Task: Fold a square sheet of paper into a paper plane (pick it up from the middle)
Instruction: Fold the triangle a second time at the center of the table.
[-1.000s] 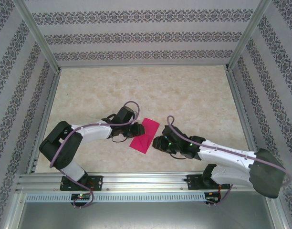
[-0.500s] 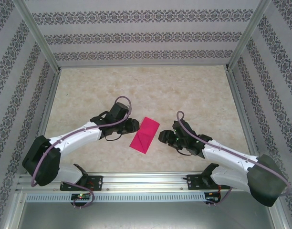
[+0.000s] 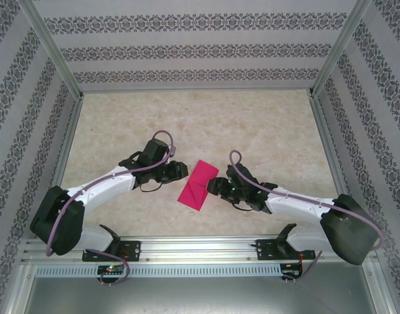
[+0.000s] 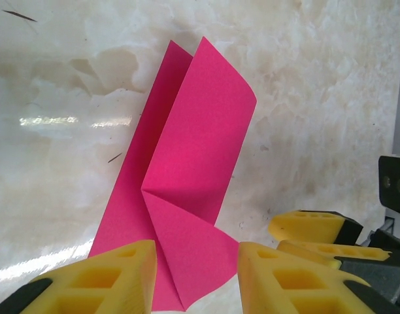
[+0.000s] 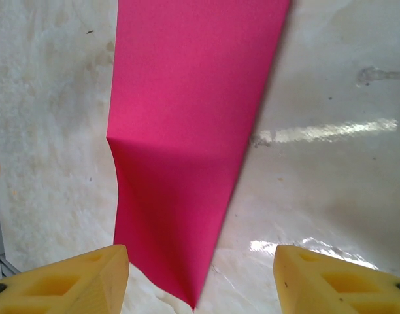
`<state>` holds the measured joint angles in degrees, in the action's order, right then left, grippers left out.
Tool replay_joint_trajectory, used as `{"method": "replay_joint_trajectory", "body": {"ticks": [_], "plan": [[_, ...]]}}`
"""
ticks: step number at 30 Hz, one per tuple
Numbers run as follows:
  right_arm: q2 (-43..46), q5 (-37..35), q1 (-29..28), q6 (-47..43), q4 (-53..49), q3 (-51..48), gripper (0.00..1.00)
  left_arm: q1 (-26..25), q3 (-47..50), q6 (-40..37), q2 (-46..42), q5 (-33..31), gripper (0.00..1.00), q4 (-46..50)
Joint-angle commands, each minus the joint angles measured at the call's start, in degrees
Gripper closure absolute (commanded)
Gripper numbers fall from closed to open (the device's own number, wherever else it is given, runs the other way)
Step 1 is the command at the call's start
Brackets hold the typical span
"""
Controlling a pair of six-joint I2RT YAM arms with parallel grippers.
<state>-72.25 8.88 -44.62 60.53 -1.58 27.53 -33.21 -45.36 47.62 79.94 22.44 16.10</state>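
- In the middle of the bench [image 3: 252,124], between the two arms, lies the square sheet of paper [image 3: 198,184]. It is folded to a long strip with one corner turned in, and it rests flat on the surface, held by nothing.
- The left claw [image 3: 180,171] sits just beside the strip's left edge with its jaws apart. In its own camera the paper's near end [image 4: 193,163] shows in the gap between the yellow fingers [image 4: 121,268], ungripped.
- The right claw [image 3: 214,188] stands at the opposite edge, its jaws spread wide around the paper's tip [image 5: 187,131] and closed on nothing.
- The upper layer stands a little proud of the lower one, so a pinch may catch one layer only and peel the fold open.
- The bench looks glossy, so a sideways nudge from either finger would probably slide the sheet rather than crease it, and the fold line would skew.
- The claws are near each other across a narrow strip, and closing in together risks a knock between fingers or a crumpled edge.
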Motion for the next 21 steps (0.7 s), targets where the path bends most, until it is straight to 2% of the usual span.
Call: {"method": "replay_joint_trajectory", "body": {"ticks": [1,5,12,21], "plan": [[-2.4,0.6,-0.3,1.6,3.7,3.8,0.39,0.8,-1.5,-0.4,3.8,7.3,0.62,-6.4],[-4.4,-0.2,-0.8,1.6,2.9,5.6,0.39,0.7,-4.0,0.0,9.2,11.6,0.69,-7.8],[-2.9,-3.7,-3.3,3.5,2.6,3.4,0.38,0.8,-5.9,-2.3,14.5,14.6,0.70,-7.6],[-6.3,-1.2,-3.2,2.4,3.6,4.0,0.35,0.7,-6.2,-3.0,20.4,14.2,0.71,-9.0]]}}
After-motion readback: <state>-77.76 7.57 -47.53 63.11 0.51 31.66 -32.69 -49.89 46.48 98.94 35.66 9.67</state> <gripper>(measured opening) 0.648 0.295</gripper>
